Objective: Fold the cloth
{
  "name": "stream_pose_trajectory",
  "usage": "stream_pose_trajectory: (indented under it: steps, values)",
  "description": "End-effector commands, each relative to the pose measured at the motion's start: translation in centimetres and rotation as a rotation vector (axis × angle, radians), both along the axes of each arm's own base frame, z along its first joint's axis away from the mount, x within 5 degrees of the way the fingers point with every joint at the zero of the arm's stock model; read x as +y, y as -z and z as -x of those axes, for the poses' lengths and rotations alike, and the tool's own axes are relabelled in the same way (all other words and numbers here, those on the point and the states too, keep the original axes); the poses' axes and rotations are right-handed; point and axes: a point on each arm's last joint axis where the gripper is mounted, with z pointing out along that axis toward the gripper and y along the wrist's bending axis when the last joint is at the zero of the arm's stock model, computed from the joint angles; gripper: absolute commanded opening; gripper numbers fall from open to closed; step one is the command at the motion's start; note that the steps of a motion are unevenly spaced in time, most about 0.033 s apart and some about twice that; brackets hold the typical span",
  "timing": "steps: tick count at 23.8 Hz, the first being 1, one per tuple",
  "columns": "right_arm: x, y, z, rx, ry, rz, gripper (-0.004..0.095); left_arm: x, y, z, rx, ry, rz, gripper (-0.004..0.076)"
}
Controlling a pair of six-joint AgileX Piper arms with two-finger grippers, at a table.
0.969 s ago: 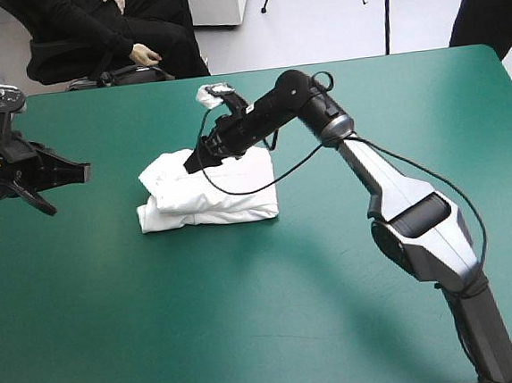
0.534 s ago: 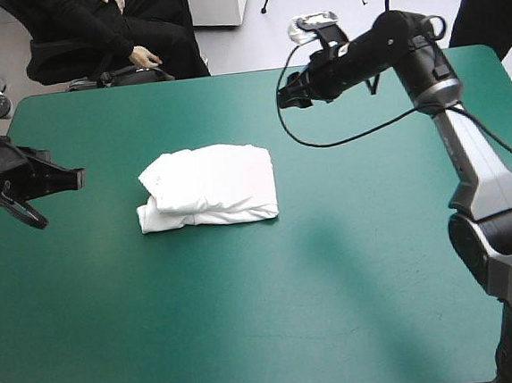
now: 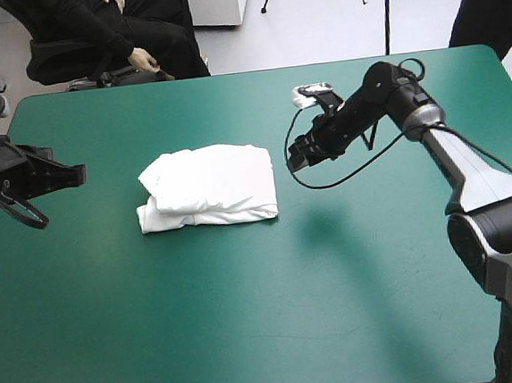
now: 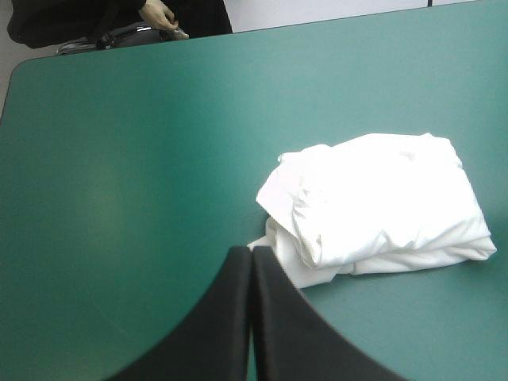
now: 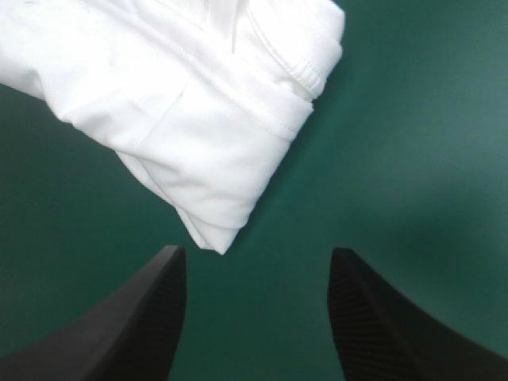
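Nearest us the table (image 3: 250,326) shows only its teal-green cover. Farther in, a little left of the middle, sits the T-shirt (image 3: 209,188). It is a white folded bundle, roughly rectangular, with a thicker roll of layers along its near edge and a looser corner toward the left. We judge the folding done or all but done, since no sleeve or hem trails out onto the cover.

Our left gripper (image 4: 250,255) hangs near the table's left edge, well apart from the bundle. Its black fingers are pressed together into one point and hold nothing. It aims at the bundle's left end, and we take it as parked aside so that it cannot disturb the layers.

Our right gripper (image 5: 254,252) hovers above the table just right of the bundle. Its fingers are spread wide with only cover between them, gripping nothing, and the bundle's right corner lies just ahead of it. Spread and clear of the cloth, it looks free either to press down a loose layer or to draw off; we cannot say which.

Beyond both grippers the cover runs bare to the far edge.
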Motion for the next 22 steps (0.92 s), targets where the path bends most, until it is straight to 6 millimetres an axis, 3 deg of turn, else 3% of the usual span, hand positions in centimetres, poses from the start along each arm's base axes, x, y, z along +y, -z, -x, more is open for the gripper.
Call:
stream_pose_trajectory:
  steps: [1, 6, 11, 16, 19, 22]
  values:
    - [2.5, 0.1, -0.2, -0.056, -0.053, -0.079, 0.0506, -0.1, -1.3, 0.4, -0.097, 0.004, 0.041, -0.0018]
    - [4.2, 3.3, -1.3, 0.005, -0.064, -0.131, 0.058, -0.4, -1.2, 0.6, -0.069, 0.029, 0.07, -0.0018]
    - [5.5, 4.6, -2.4, 0.025, -0.08, -0.216, 0.0577, -0.4, -0.6, 1.0, 0.003, 0.038, 0.057, -0.0018]
    - [6.5, 6.1, -2.3, 0.045, -0.097, -0.196, 0.0298, -0.4, -0.6, 1.1, 0.012, 0.041, 0.059, -0.0018]
    - [6.5, 6.8, -2.4, 0.049, -0.108, -0.163, 0.0021, -0.5, -0.5, 1.1, 0.017, 0.044, 0.057, -0.0018]
    - [5.7, 7.4, -2.3, 0.045, -0.142, -0.059, 0.0001, -0.4, -0.4, 1.2, 0.028, 0.051, 0.045, -0.0018]
